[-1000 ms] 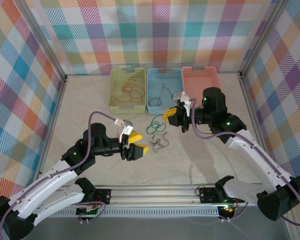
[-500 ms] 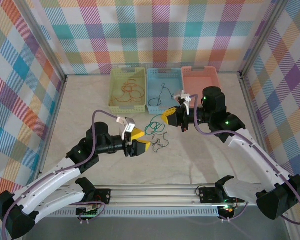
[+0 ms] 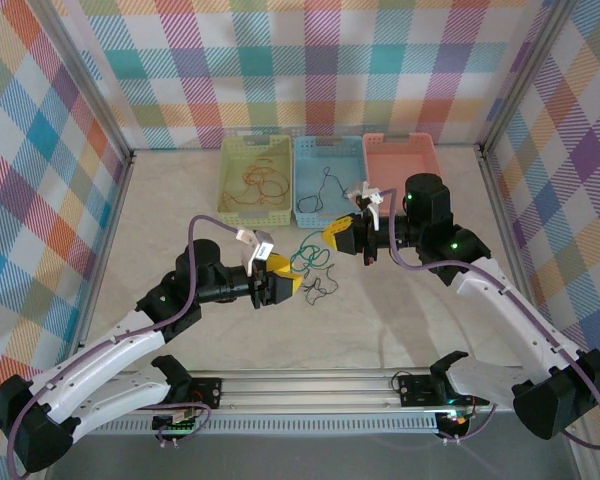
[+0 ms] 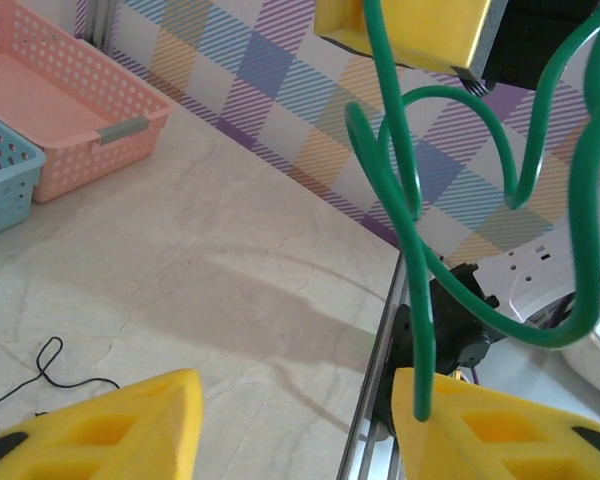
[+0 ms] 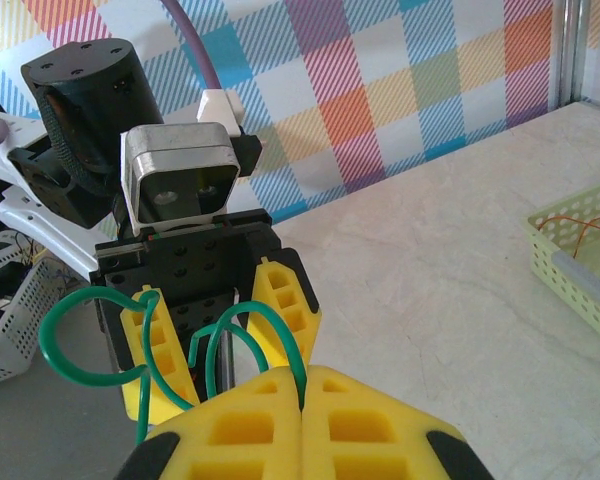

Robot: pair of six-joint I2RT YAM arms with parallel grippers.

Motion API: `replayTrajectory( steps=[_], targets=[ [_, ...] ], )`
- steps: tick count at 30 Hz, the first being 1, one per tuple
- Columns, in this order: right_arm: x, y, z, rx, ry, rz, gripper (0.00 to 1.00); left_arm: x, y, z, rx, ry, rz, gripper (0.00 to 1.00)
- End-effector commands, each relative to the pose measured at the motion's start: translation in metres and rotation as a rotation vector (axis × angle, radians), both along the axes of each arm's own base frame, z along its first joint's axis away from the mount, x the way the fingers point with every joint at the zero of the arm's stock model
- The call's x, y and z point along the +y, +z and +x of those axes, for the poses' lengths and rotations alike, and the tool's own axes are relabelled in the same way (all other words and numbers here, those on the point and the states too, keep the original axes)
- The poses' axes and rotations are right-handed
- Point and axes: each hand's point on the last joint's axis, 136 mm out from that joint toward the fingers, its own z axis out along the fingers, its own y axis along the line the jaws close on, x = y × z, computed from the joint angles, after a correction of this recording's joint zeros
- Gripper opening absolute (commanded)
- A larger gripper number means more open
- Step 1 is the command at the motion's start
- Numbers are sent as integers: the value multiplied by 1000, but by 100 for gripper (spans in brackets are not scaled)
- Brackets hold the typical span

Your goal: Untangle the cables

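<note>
The right fingers point(image 5: 242, 425) are pressed together on the green cable point(image 4: 392, 130), pinching one strand and holding its loops up off the surface point(image 3: 180, 220). The left fingers point(image 4: 110, 425) stand apart with a hanging strand of that cable between them. Its end rests against one finger rather than sitting centred in the gap.

To do this step well, I would nudge the left wrist sideways until the strand sits mid-pad. Then I would bring those fingers together on that one strand alone (two loops caught at once would likely only tighten the tangle). After that, draw the arms apart slowly and level, watching whether the loops slide open.

The black cable point(image 3: 318, 291) lies on the surface near the left fingers. Stay above it so it is not dragged along.
</note>
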Motion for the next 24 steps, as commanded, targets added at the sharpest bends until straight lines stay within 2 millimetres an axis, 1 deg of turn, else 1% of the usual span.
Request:
replayTrajectory(
  steps=[1,10,12,16,20,21,24],
  targets=[
    [1,-1,-1,-13,27,11,0,0,27,-3,-78,-2,-40,49],
    [1,-7,-1,-1,37,2,0,0,30,-3,-82,-6,-49,48],
    [2,-7,-1,2,40,2,0,0,30,-3,-81,-5,-48,46],
    [2,-7,-1,1,41,0,0,0,28,-3,-78,-7,-41,31],
    [1,-7,0,-4,36,-1,0,1,24,-1,-70,6,-28,2],
    [1,-6,0,-7,34,0,0,2,24,-1,-70,13,-26,0],
    [-1,-6,4,-24,1,-6,0,6,21,2,-64,47,-18,0]
  ],
)
